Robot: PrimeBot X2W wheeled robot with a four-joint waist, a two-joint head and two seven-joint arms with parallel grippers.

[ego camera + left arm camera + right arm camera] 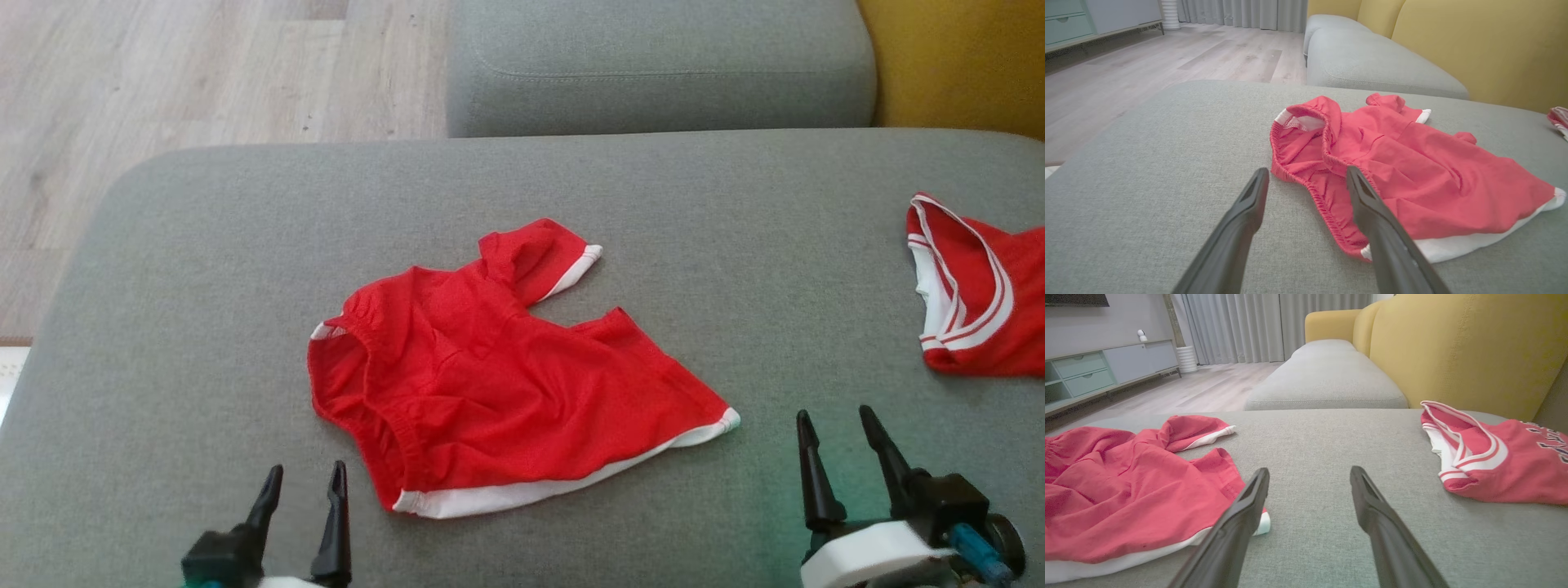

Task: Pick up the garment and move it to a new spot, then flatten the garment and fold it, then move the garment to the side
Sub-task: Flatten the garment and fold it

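The garment [498,376] is a pair of red shorts with white hems, lying rumpled on the grey sofa cushion [204,269]. One leg is bent back toward the far side. My left gripper [304,478] stands open at the near left, just short of the elastic waistband [1306,183]. My right gripper [837,420] is open at the near right, a little right of the white hem corner [1263,524]. Neither holds anything. The shorts [1126,494] also lie left of the right gripper's fingers [1249,502].
A second red top with white stripes [980,302] lies at the cushion's right edge [1498,461]. Another grey cushion [661,65] sits beyond, with a yellow backrest [1453,347] on the right. Wooden floor [163,82] lies past the cushion's left and far edges.
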